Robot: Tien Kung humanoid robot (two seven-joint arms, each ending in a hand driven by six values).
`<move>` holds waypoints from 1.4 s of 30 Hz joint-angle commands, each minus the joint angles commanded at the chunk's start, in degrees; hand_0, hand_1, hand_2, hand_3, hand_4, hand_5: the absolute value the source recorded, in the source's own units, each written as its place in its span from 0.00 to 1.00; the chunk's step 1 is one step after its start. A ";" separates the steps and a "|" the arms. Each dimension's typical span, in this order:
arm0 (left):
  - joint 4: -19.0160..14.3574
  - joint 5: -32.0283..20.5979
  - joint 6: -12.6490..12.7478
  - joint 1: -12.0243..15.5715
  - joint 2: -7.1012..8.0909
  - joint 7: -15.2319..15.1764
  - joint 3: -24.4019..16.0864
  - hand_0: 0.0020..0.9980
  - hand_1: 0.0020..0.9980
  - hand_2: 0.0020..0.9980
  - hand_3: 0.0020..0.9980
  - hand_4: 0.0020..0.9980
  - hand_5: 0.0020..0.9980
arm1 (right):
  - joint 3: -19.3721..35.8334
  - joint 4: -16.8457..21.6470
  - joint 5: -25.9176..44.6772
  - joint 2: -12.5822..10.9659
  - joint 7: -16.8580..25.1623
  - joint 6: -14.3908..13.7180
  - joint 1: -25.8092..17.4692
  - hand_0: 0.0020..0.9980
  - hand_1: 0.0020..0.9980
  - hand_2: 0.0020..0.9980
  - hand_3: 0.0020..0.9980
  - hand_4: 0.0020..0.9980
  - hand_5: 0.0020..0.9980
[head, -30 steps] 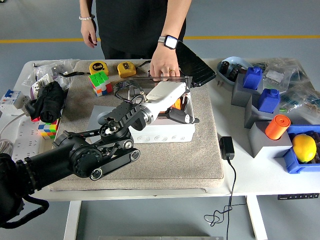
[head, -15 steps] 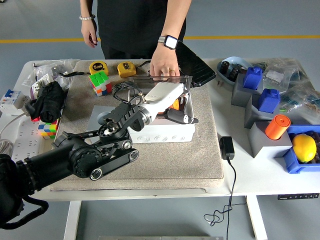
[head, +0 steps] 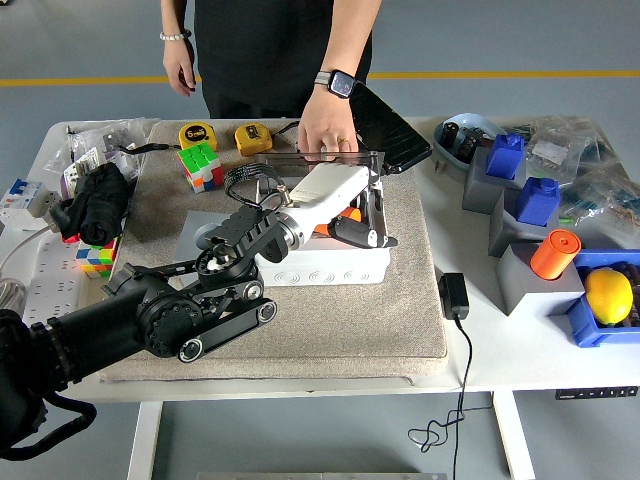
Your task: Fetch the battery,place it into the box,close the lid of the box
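A white box (head: 322, 268) sits on the grey mat (head: 400, 310) in mid-table. Its clear lid (head: 345, 158) stands raised at the far edge. A person's hand (head: 328, 132) with a watch rests on that lid. My left hand (head: 352, 230), white-shelled with black fingers, reaches over the open box. Its fingers curl around an orange battery (head: 345, 214), which is mostly hidden under the palm, low inside the box opening. The person's other hand (head: 180, 72) hangs at the table's far side.
Behind the box lie two yellow tape measures (head: 252, 138), a Rubik's cube (head: 200, 165) and a black case (head: 388, 128). A black power adapter (head: 453, 295) lies to the right of the mat. Blue and grey bins (head: 520, 205), an orange cylinder (head: 554, 253) and a lemon (head: 608, 295) fill the right side.
The orange battery shows slightly lower and further left under my left hand. The person's hand stays on the lid.
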 joint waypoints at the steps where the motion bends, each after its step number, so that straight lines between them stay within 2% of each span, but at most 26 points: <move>1: -0.01 0.07 -0.06 0.01 0.00 0.06 0.03 0.43 0.59 0.58 0.67 1.00 0.49 | 0.02 0.01 -0.01 0.00 0.01 0.00 0.00 0.59 0.60 0.57 0.56 0.93 0.45; 6: -0.65 0.49 -0.28 0.19 0.14 0.21 -0.28 0.40 0.58 0.59 0.68 1.00 0.49 | 0.01 0.01 -0.04 0.00 0.01 -0.01 0.01 0.59 0.60 0.57 0.56 0.93 0.45; 13: -5.18 1.08 -0.70 0.96 0.70 0.35 -2.46 0.37 0.54 0.57 0.68 1.00 0.50 | 0.28 0.02 -0.02 0.04 0.00 0.00 -0.03 0.59 0.60 0.57 0.56 0.93 0.45; 14: -6.21 1.08 -0.31 1.19 0.86 -0.06 -2.93 0.37 0.54 0.57 0.68 1.00 0.50 | 0.34 0.03 -0.03 0.05 0.01 -0.01 -0.03 0.59 0.60 0.57 0.56 0.93 0.45; 15: -7.56 0.87 0.43 1.50 1.11 -0.75 -3.51 0.31 0.47 0.52 0.61 1.00 0.52 | 0.38 0.04 -0.04 0.06 0.01 -0.01 -0.04 0.59 0.60 0.57 0.56 0.93 0.45; 20: -12.04 -0.72 3.80 2.44 2.02 -3.82 -5.82 0.31 0.47 0.52 0.61 1.00 0.52 | 0.48 0.07 -0.07 0.06 -0.03 0.01 -0.12 0.59 0.60 0.57 0.56 0.93 0.45; 21: -12.55 -0.94 4.25 2.54 2.14 -4.20 -6.22 0.31 0.47 0.52 0.61 1.00 0.52 | 0.47 0.07 -0.07 0.06 -0.04 0.02 -0.13 0.59 0.60 0.57 0.56 0.93 0.45; 22: -13.12 -1.14 4.80 2.65 2.31 -4.67 -6.84 0.34 0.46 0.50 0.57 1.00 0.53 | 0.45 0.07 -0.06 0.06 -0.04 0.02 -0.14 0.59 0.60 0.57 0.56 0.93 0.45; 26: -13.59 -0.95 5.43 2.72 2.86 -4.88 -9.35 0.34 0.46 0.50 0.57 1.00 0.53 | 0.33 0.15 -0.05 0.08 -0.02 0.03 -0.12 0.59 0.60 0.57 0.56 0.93 0.45; 27: -13.39 -0.86 5.37 2.68 2.97 -4.72 -9.84 0.66 0.70 0.67 0.67 1.00 0.56 | 0.32 0.17 -0.07 0.08 -0.02 0.03 -0.10 0.59 0.60 0.57 0.56 0.93 0.45; 32: -11.06 0.41 3.42 2.26 3.64 -1.78 -11.82 0.66 0.70 0.67 0.67 1.00 0.56 | 0.61 0.40 -0.33 0.07 -0.06 0.04 -0.12 0.59 0.60 0.57 0.56 0.93 0.45; 33: -10.28 0.60 2.63 2.15 3.94 -0.83 -12.18 0.74 0.77 0.73 0.74 1.00 0.61 | 0.70 0.42 -0.34 0.08 -0.06 0.02 -0.12 0.59 0.60 0.57 0.56 0.93 0.45; 38: -8.92 1.95 -0.31 2.41 4.88 2.76 -12.80 0.74 0.77 0.73 0.74 1.00 0.61 | 0.63 0.43 -0.32 0.06 -0.11 0.04 -0.12 0.59 0.60 0.57 0.56 0.93 0.45; 39: -8.96 2.06 -0.80 2.61 5.08 3.34 -12.88 0.74 0.77 0.73 0.74 1.00 0.61 | 0.66 0.44 -0.35 0.05 -0.11 0.04 -0.12 0.59 0.60 0.57 0.56 0.93 0.45; 40: -9.11 2.05 -1.35 2.82 5.30 3.97 -12.90 0.70 0.73 0.70 0.72 1.00 0.64 | 0.68 0.44 -0.37 0.06 -0.11 0.03 -0.14 0.59 0.60 0.57 0.56 0.93 0.45; 42: -9.53 2.41 -2.46 3.21 5.72 5.16 -12.77 0.70 0.73 0.70 0.72 1.00 0.64 | 0.68 0.42 -0.37 0.08 -0.12 0.03 -0.17 0.59 0.60 0.57 0.56 0.93 0.45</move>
